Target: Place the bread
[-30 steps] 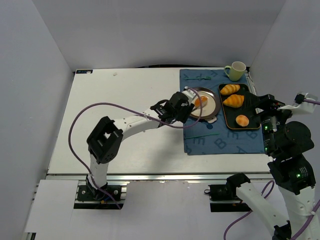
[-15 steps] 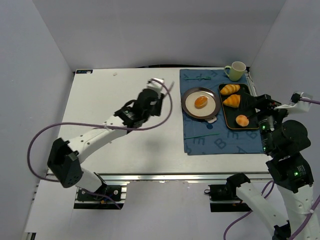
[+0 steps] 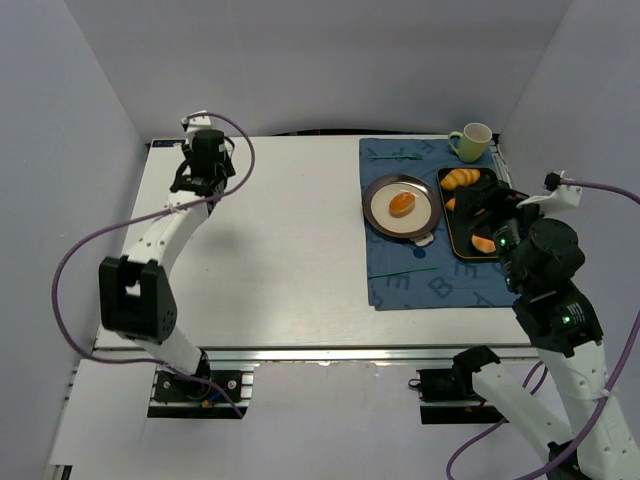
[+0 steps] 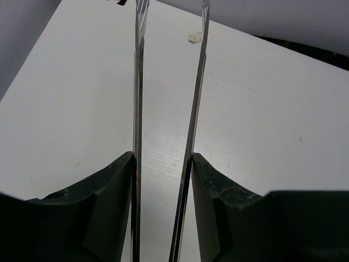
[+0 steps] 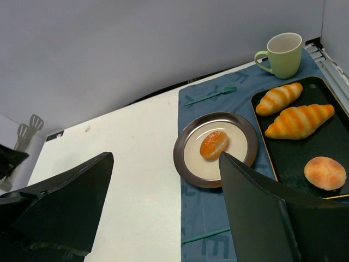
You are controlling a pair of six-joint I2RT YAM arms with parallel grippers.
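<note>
Top external: bread [image 3: 401, 204] lies on the round plate [image 3: 370, 208], roughly at its centre, glossy brown-orange top facing up. Plate sits on a blue cloth [image 3: 420, 282] at the far-right part of the white desk [image 3: 280, 250]. A black tray [image 5: 305, 148] sits just beside the plate on its right, on the same cloth. The tray carries two long ridged croissant pieces [image 5: 279, 98] [image 5: 299, 121] and a paler round bun [image 5: 325, 172]. A pale green mug [image 3: 472, 141] stands at the far corner of the cloth, beyond the tray. A thin green utensil [image 5: 210, 95] lies on the cloth beyond the plate. Left wrist: left hand [image 4: 172, 16] holds metal tongs, their two thin arms [image 4: 139, 109] parallel with a narrow gap, bare desk visible between them. In the top view this hand hangs at the far-left corner of the desk, well apart from plate and bread. Right wrist: right hand [image 5: 166, 158] has its dark fingers [image 5: 262, 218] spread wide with nothing between them; bread, plate and tray all show past the fingers. In the top view the right hand is over the tray, hiding part of it, near the plate but not touching the bread. Neither hand is in contact with the bread.
</note>
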